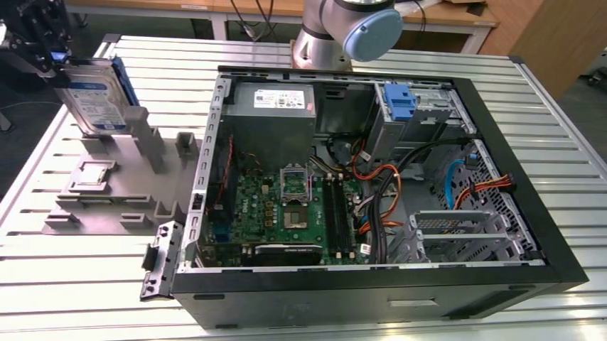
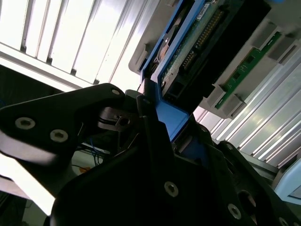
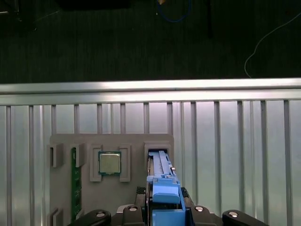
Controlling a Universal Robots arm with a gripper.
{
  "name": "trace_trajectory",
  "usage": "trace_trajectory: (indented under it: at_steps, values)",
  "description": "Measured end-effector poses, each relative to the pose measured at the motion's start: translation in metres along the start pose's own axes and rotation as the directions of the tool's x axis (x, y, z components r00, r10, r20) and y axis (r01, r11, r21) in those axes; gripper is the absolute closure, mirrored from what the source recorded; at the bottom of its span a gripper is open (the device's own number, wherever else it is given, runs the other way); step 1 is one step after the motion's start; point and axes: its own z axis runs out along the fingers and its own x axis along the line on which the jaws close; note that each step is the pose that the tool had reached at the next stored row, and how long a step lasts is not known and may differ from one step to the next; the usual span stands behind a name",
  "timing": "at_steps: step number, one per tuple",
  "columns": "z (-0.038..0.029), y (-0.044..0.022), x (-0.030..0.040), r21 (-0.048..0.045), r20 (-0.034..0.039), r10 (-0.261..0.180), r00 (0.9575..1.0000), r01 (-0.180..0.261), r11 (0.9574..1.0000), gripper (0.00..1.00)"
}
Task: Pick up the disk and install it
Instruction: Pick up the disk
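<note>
1. While hauling so slim a load, mind the biggest obstacle first: open computer case (image 1: 379, 177), centre and right of the exterior frame, walls rising off the slatted table (image 1: 57, 298).
2. Grey holder plate (image 1: 104, 192), lower left of that frame, beside the case: lift straight up, no tilt, probably the surest way not to snag its upright posts (image 1: 147, 145).
3. Then the disk (image 1: 95, 96), upper left: upright, label outward, over the plate; unclear whether quite free of its slot.
4. Last, the gripper (image 1: 59, 67), reaching down from the upper-left corner: closed on the disk's top end, fingers (image 2: 150, 127) clamped on the blue bracket (image 3: 165, 193).
</note>
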Motion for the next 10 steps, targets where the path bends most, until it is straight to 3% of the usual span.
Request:
trace_trajectory:
  at_steps: [10]
  values:
    - [-0.0078,0.0000,0.0000,0.0003,0.0001,0.000,1.0000,0.000,1.0000,0.63]
